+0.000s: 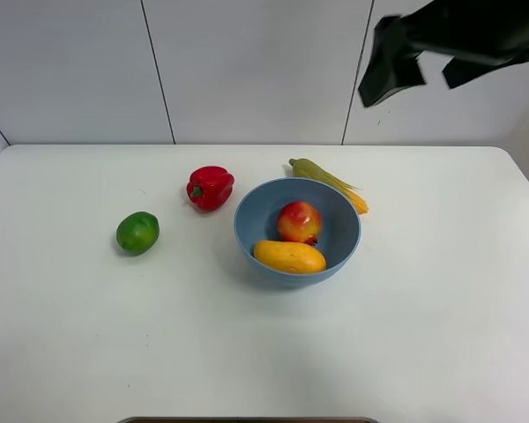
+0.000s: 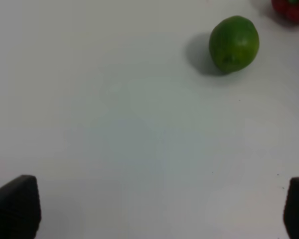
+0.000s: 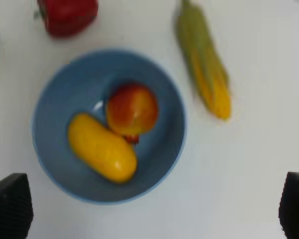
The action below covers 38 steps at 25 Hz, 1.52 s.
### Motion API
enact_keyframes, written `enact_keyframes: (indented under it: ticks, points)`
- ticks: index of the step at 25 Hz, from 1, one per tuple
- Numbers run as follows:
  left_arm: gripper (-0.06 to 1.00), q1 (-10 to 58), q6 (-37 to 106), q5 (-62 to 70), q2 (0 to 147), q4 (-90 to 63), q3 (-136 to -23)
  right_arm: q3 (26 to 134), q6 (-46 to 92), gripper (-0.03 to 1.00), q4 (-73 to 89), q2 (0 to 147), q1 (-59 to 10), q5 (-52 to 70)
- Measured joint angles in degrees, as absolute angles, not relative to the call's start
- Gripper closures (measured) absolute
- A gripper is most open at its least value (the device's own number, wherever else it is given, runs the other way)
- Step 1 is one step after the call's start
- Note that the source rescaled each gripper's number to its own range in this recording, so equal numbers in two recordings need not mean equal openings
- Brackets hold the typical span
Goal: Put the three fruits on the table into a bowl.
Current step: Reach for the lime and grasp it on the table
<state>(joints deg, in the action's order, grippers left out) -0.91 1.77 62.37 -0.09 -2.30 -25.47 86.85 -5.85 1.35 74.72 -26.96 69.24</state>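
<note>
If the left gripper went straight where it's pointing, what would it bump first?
Probably the bare white table. The left gripper has open jaws with nothing between them, and the green lime sits ahead but off to one side, so it looks likely to miss it; depth is hard to judge.

The right arm (image 1: pixel 476 31) is matte black and blocky. Each gripper's 2 fingertips (image 2: pixel 15 209) are black, round-cornered.

A red bell pepper (image 1: pixel 210 187) and a green-husked corn cob (image 1: pixel 322 174) lie apart.
</note>
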Motion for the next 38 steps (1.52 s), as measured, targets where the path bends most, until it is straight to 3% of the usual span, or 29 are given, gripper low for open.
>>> enact_keyframes:
  ticks: [9,19,25,38]
  points:
    - [-0.06,-0.91,1.77,62.37,-0.09,-2.3,-25.47,86.9,-10.76,-0.03,-2.26,56.59,-25.36,69.43]
    - [-0.06,-0.91,1.77,62.37,-0.09,-2.3,-25.47,85.29,-6.94,-0.03,-2.9,38.14,-3.88,69.68]
    - [-0.06,-0.91,1.77,62.37,-0.09,-2.3,-25.47,69.61,-4.96,-0.03,-2.9,26.48,1.25,69.81]
    - [-0.06,-0.91,1.77,62.37,-0.09,-2.3,-25.47,36.53,-4.28,-0.03,-2.9,8.97,1.49,64.92]
